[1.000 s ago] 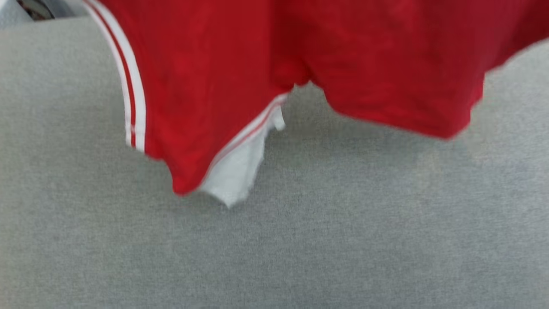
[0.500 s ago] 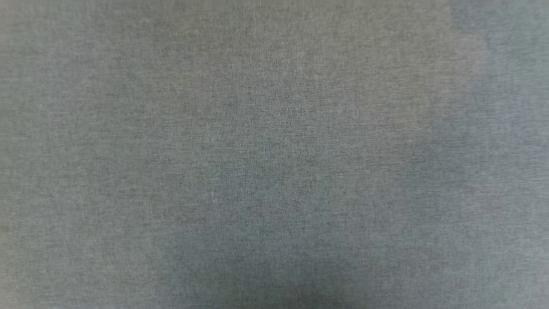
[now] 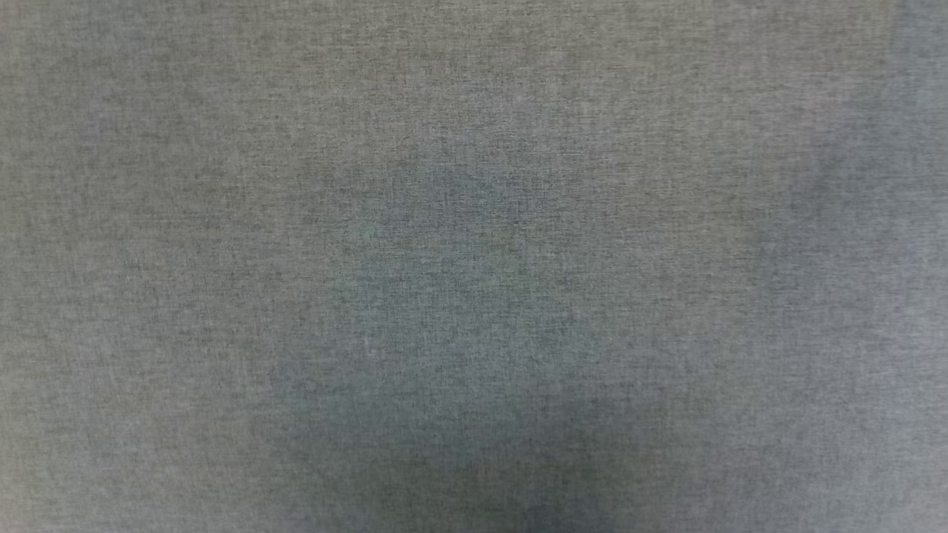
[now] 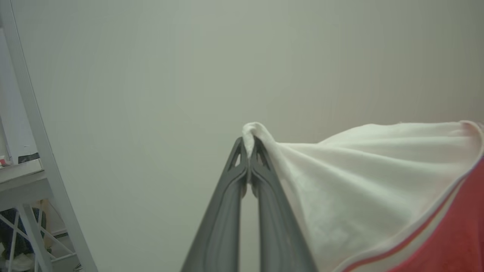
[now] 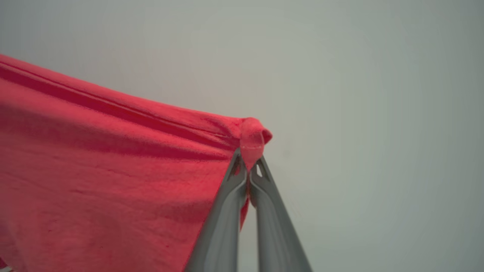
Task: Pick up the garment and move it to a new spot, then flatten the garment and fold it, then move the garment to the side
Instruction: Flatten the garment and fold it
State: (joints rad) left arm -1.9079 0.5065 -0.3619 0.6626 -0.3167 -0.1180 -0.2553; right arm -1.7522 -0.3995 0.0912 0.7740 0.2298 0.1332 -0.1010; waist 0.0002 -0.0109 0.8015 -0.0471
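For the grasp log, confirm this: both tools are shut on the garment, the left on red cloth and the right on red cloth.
Not quite. The left wrist view shows the left tool shut on white cloth of the garment, not red. The right tool does grip red cloth.

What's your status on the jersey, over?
Left pincer shut on white sleeve. Right pincer shut on red corner. Jersey lifted, stretched between them. Grey fabric surface in head view; no snag seen.

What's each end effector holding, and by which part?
Both hold the garment: left end effector pinches its white sleeve edge, right end effector a red corner.
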